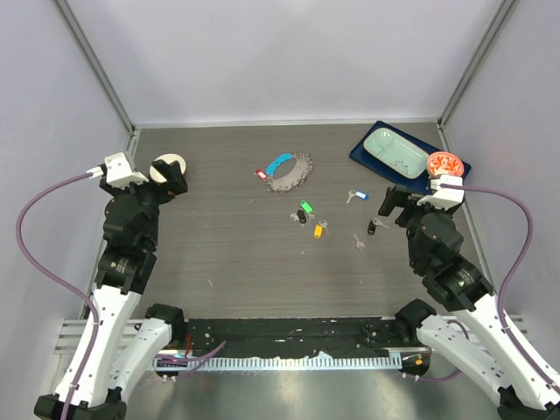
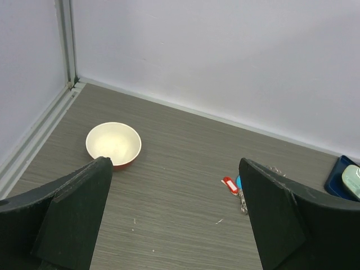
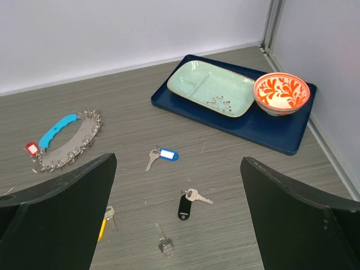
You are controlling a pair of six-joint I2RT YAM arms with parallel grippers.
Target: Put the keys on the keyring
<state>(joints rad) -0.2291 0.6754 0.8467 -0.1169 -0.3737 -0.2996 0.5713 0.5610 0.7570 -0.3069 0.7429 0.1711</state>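
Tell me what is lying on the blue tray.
On the tray sit a pale green divided plate and an orange-patterned bowl. A small flower pattern is painted on the plate. The tray surface beneath both dishes is covered.

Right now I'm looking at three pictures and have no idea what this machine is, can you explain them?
Two robot arms are bolted along one edge of a grey table. One picture looks down from above; two come from wrist cameras, the black slabs being claw fingers. The left claw and right claw are open, holding nothing. On the table: a grey chain keyring with a blue strap, loose silver keys with coloured tags, a round white bowl, and a dark blue tray carrying a pale green dish and an orange-patterned bowl.
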